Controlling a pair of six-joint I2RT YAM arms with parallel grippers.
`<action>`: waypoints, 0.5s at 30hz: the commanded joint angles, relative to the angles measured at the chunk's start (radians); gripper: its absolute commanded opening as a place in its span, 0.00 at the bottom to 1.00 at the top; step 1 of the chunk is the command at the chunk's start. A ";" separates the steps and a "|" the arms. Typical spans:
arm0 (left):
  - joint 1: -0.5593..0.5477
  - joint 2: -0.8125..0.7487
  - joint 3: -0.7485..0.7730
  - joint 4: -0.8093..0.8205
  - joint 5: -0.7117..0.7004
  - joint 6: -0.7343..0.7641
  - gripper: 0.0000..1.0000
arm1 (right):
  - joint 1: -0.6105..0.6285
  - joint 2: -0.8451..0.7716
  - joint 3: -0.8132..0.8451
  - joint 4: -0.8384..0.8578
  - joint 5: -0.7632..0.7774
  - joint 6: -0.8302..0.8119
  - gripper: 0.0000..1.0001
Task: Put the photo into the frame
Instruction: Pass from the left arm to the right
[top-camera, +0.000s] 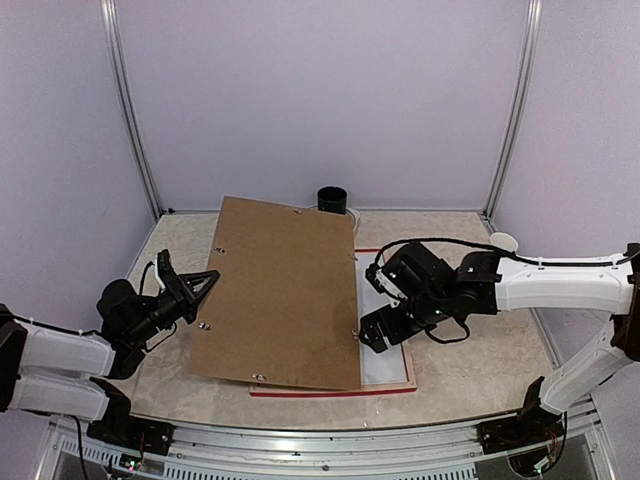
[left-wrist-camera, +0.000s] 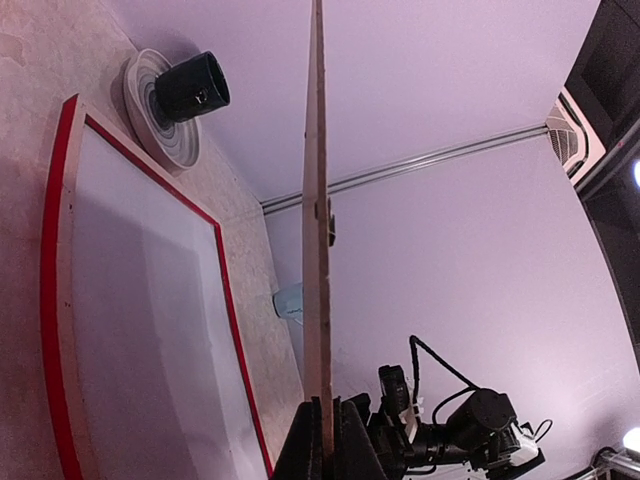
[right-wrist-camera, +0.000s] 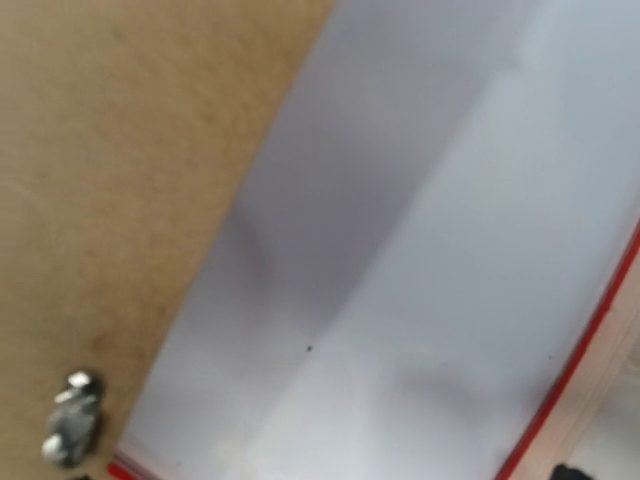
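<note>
Left gripper (top-camera: 208, 280) is clamped on the left edge of the board (top-camera: 285, 295), held tilted above the frame (top-camera: 330, 392) at the middle of the table (top-camera: 480, 350). Right gripper (top-camera: 368, 334), jaws spread, is poised at the board's right edge over a white sheet (top-camera: 388, 365) in the frame; whether this is the photo cannot be told. Closing seems in hand: the board must be lowered squarely inside the frame.
</note>
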 joint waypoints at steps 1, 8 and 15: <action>0.007 -0.027 0.012 0.104 0.017 -0.025 0.00 | 0.004 -0.086 0.009 0.004 -0.006 -0.011 0.99; 0.008 -0.029 0.012 0.110 0.021 -0.030 0.00 | -0.118 -0.177 -0.012 0.148 -0.204 -0.021 0.99; 0.008 -0.039 0.006 0.107 0.021 -0.030 0.00 | -0.264 -0.139 -0.059 0.362 -0.432 0.019 0.99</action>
